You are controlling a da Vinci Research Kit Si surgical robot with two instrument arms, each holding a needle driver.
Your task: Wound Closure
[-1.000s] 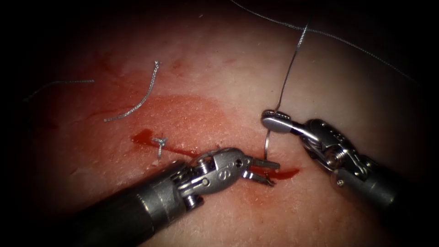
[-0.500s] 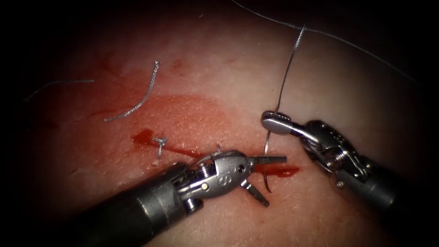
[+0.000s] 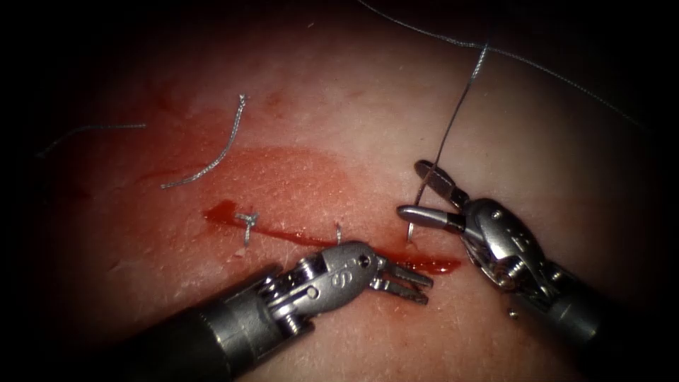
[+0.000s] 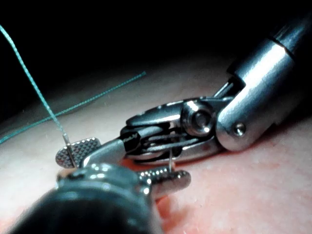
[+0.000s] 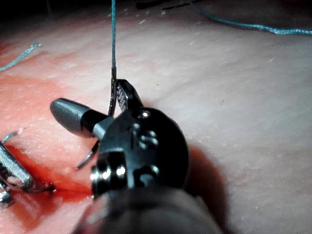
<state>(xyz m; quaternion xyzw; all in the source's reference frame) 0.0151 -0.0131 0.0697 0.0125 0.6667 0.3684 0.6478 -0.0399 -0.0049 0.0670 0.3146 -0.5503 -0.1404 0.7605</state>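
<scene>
Since a second ago the right hand [image 3: 419,191] has let go of the needle [image 3: 411,228] and its jaws now stand apart around it, holding nothing. Meanwhile the left hand [image 3: 417,286], wide open half a second ago, has narrowed to a slight gap and grips nothing, lying over the cut [image 3: 424,264]. Standing in the tissue [image 3: 339,127] at the cut's upper edge, the needle trails thread [image 3: 460,102] upward.
</scene>
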